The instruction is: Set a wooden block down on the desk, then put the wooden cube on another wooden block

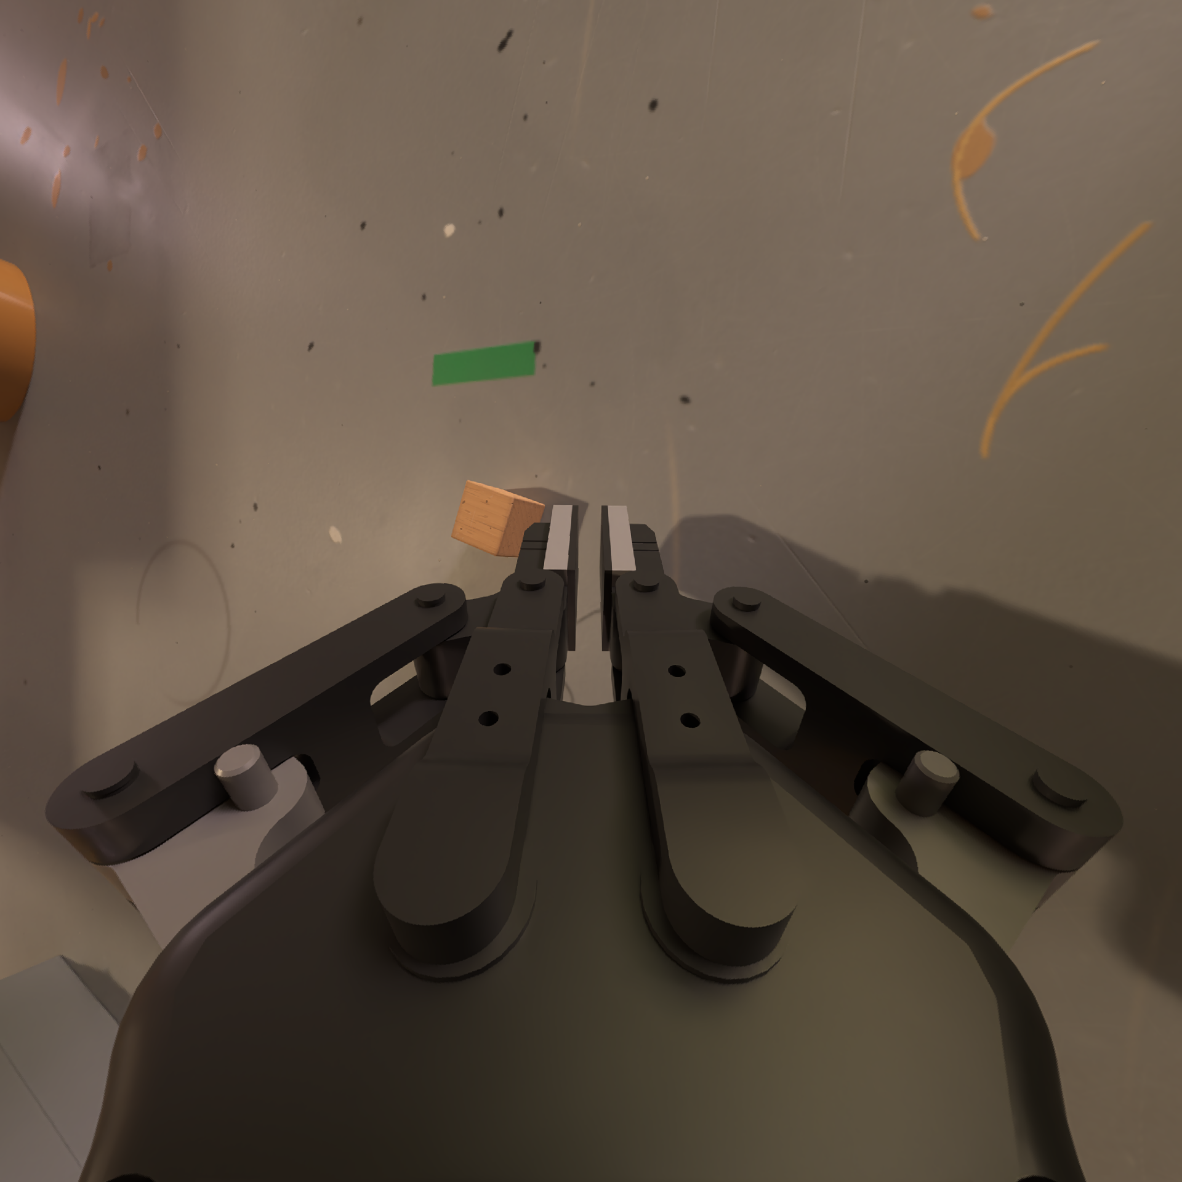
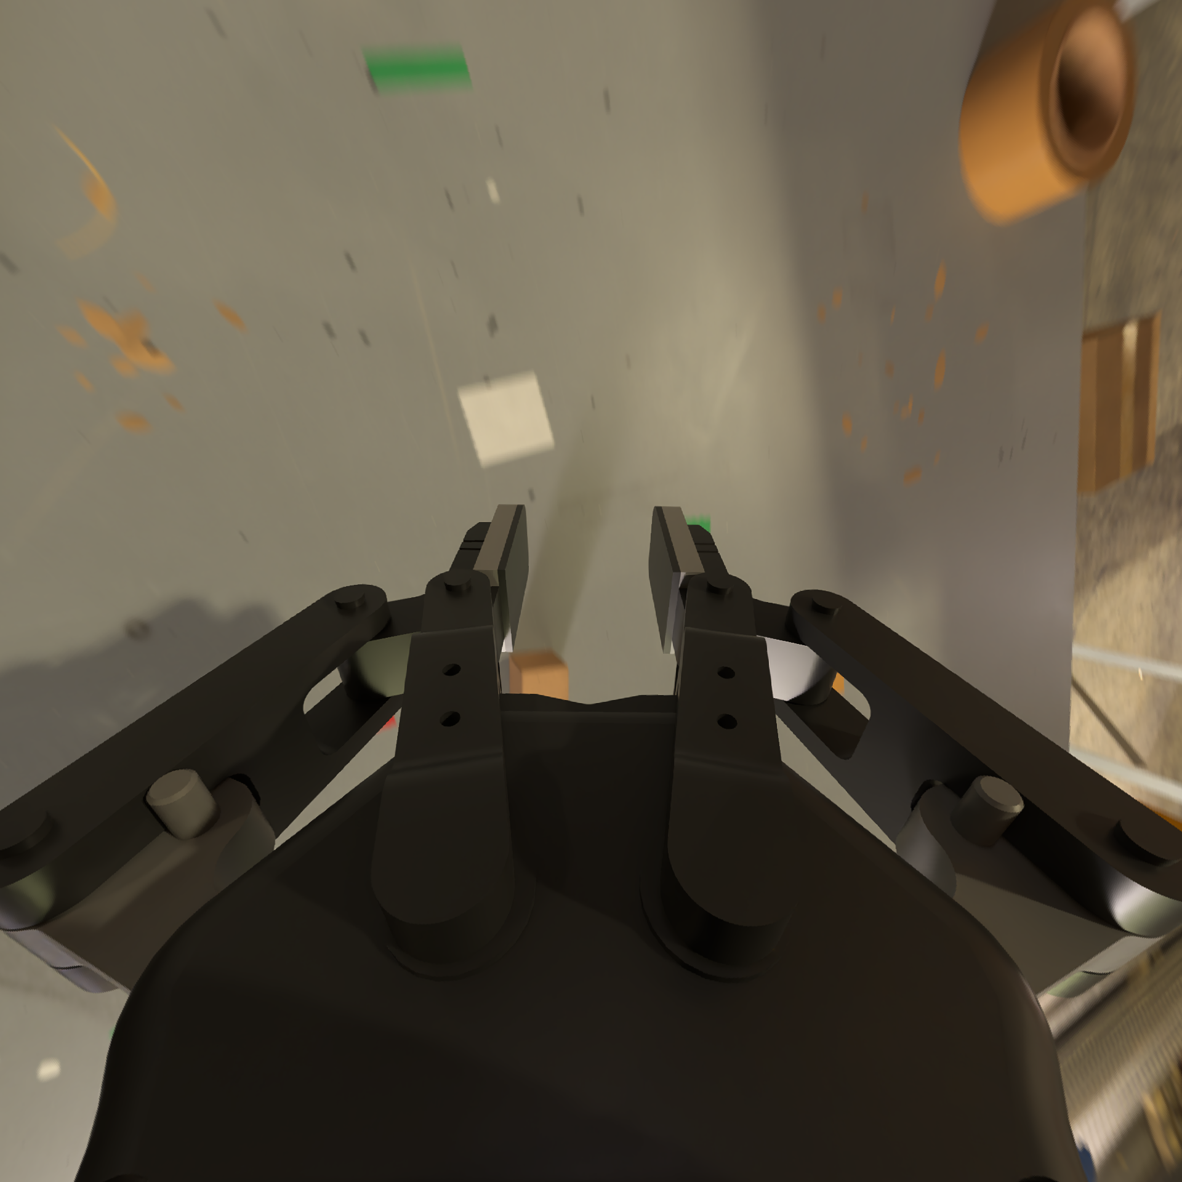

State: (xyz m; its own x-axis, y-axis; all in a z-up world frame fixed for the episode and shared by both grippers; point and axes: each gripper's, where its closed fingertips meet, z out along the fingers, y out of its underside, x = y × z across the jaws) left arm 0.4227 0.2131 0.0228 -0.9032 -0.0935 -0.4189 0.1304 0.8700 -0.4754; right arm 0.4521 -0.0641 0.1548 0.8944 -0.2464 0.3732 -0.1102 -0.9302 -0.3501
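Wooden cube (image 1: 494, 518) lies on desk (image 1: 767, 256) beside nearly closed, empty left gripper (image 1: 590, 537); right gripper (image 2: 590, 543) spread, empty; orange cup (image 2: 1049, 109) interior appears empty.

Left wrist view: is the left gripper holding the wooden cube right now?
No. The left gripper has its jaws nearly closed with nothing between them, and the wooden cube lies on the desk just beside its left finger.

no readable text, labels, brands or numbers anywhere
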